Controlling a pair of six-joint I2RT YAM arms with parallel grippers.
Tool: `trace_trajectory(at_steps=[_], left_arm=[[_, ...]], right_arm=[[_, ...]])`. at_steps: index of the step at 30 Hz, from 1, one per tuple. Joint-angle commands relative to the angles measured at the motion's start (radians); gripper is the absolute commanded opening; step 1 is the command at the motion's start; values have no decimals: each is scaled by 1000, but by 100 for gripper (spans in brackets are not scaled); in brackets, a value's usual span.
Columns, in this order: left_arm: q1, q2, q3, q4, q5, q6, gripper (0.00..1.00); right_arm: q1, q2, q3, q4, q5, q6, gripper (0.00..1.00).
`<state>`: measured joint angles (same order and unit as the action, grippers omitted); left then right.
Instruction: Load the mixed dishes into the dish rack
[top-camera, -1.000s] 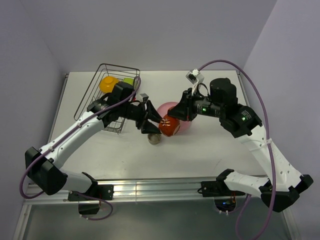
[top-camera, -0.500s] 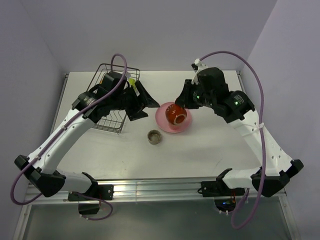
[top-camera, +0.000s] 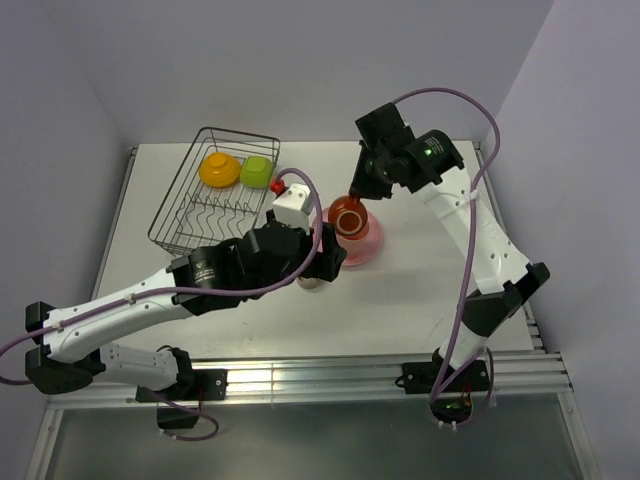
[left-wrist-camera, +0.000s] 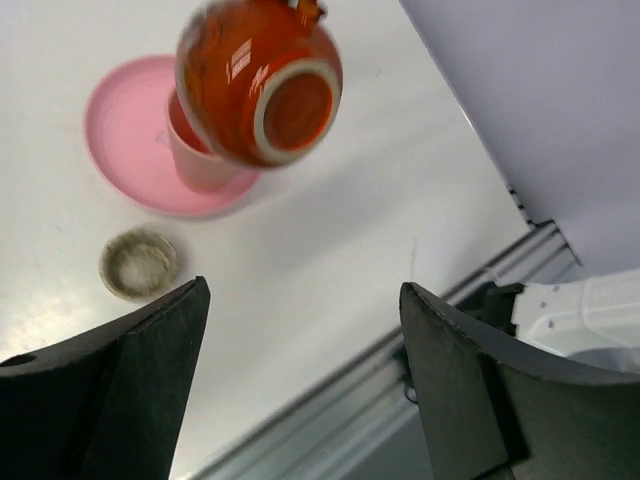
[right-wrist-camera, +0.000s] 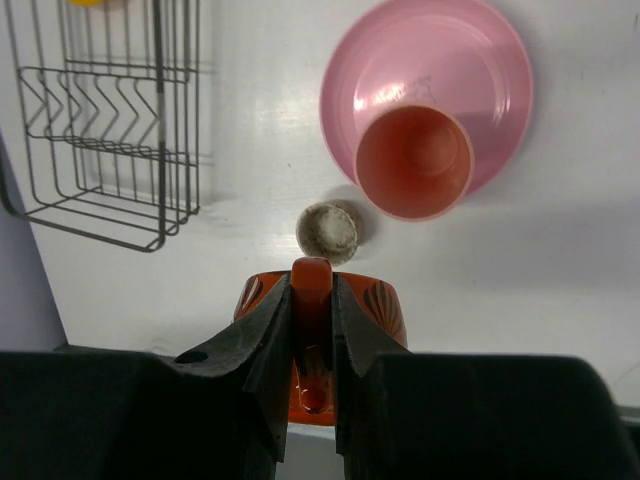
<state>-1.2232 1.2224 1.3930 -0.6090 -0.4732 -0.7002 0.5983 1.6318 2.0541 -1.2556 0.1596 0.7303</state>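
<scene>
My right gripper is shut on the handle of the dark red-brown mug and holds it in the air above the pink plate. In the right wrist view the fingers clamp the mug's handle; below lie the pink tumbler standing on the plate and the small grey-brown dish. My left gripper is open and empty, high above the table near the mug. The black wire rack holds the orange-yellow bowl and the yellow-green bowl.
The left wrist view shows the mug's underside, the tumbler on the plate, the grey dish and the table's metal front rail. The left forearm lies across the table's middle.
The left gripper has let go near the mug and risen slightly. The right gripper has brought the mug lower above the plate.
</scene>
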Motion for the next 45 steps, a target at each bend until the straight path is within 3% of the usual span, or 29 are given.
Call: trace_trajectory(at_steps=[1, 8, 15, 31, 38, 45], left_arm=[[-18, -9, -5, 175, -143, 212, 85], [-27, 46, 61, 178, -174, 344, 99], [-29, 164, 189, 89, -183, 366, 99], [-30, 410, 506, -199, -286, 331, 99], [-41, 425, 512, -216, -366, 344, 99], [-50, 384, 394, -112, -438, 358, 99]], right_arm=[[8, -7, 57, -64, -9, 61, 0], [14, 3, 115, -110, -23, 73, 0], [37, 71, 247, -189, -15, 107, 0], [46, 63, 204, -189, -22, 161, 0], [49, 62, 213, -189, -29, 184, 0], [54, 62, 221, -188, -45, 198, 0]])
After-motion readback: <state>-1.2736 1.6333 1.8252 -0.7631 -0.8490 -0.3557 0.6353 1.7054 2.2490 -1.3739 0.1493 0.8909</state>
